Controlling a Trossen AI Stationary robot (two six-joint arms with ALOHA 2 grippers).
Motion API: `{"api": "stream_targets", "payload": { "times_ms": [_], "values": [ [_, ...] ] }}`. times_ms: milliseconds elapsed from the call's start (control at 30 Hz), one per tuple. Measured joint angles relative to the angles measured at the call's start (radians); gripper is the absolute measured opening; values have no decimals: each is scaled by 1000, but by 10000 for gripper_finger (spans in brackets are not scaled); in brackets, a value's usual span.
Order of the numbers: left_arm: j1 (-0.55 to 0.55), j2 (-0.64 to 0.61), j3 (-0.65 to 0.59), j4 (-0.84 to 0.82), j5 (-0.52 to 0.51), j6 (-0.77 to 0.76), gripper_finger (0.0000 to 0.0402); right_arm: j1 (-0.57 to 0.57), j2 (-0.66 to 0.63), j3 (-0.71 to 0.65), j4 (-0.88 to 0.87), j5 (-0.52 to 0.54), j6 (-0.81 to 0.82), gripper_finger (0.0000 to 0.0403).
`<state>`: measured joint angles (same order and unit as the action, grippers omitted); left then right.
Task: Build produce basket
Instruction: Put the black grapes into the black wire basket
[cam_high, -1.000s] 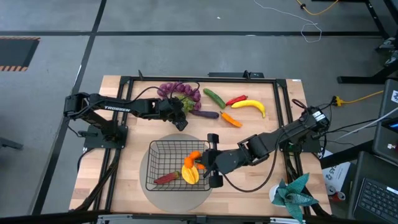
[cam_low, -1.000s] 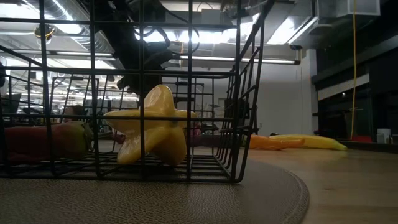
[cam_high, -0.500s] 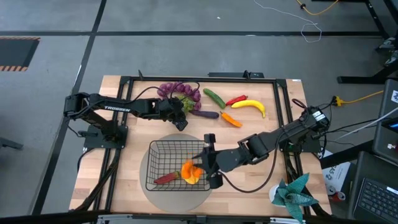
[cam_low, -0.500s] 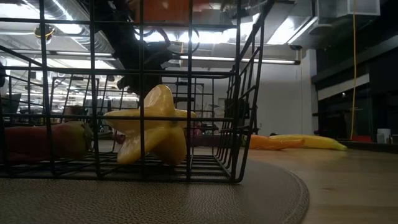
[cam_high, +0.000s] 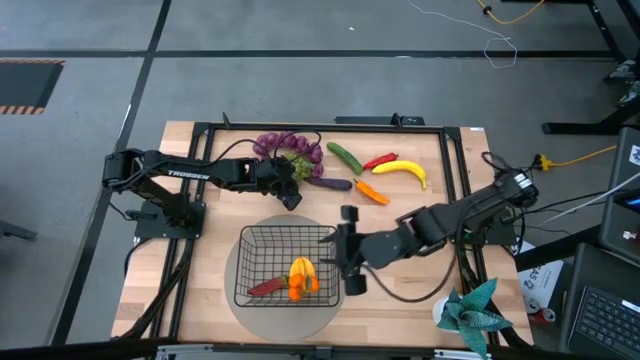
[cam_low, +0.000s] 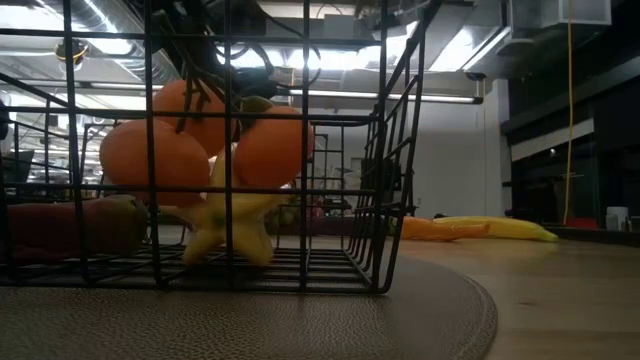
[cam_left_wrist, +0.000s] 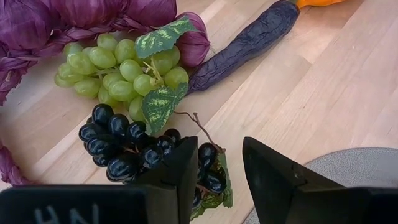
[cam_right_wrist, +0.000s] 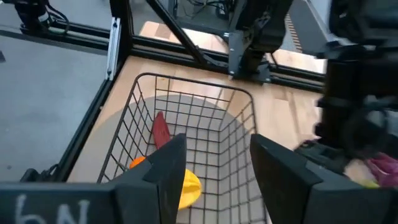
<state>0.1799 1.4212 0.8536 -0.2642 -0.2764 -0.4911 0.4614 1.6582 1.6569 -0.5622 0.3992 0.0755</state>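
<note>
Wooden tabletop (cam_high: 210, 285) carries the black wire-mesh basket (cam_high: 262, 240) on a round grey mat (cam_high: 325, 315). Right gripper (cam_high: 350, 250) hovers beside its rim, fingers spread, released, holding nothing. Orange fruits (cam_low: 235, 150) and a yellow star-shaped piece (cam_low: 230, 225) lie inside. Left gripper (cam_left_wrist: 217, 171) brackets the dark grapes (cam_left_wrist: 124, 146), partly hidden behind its fingers.

A round grey mat (cam_high: 250, 312) lies on the wooden counter (cam_high: 410, 210); a teal potted plant sits well apart from it, at the counter's corner.

You see a wooden table (cam_high: 210, 300) carrying a round grey mat (cam_high: 262, 318), grapes (cam_high: 290, 152), a cucumber (cam_high: 345, 156), chili (cam_high: 380, 160), banana (cam_high: 402, 171), carrot (cam_high: 372, 192) and eggplant (cam_high: 330, 184).
</note>
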Motion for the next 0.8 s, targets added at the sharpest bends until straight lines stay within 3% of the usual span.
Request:
{"api": "stream_targets", "payload": {
  "times_ms": [167,400,633,800],
  "values": [
    [0,0,0,-1,0,0,122,2,-110,1,-118,10,100,181],
    [0,0,0,-1,0,3,122,3,-232,1,-430,0,471,181],
    [0,0,0,-16,5,-40,122,3,-254,1,-743,8,719,181],
    [0,0,0,-103,5,-137,122,3,-235,0,-819,50,773,181]
  ]
}}
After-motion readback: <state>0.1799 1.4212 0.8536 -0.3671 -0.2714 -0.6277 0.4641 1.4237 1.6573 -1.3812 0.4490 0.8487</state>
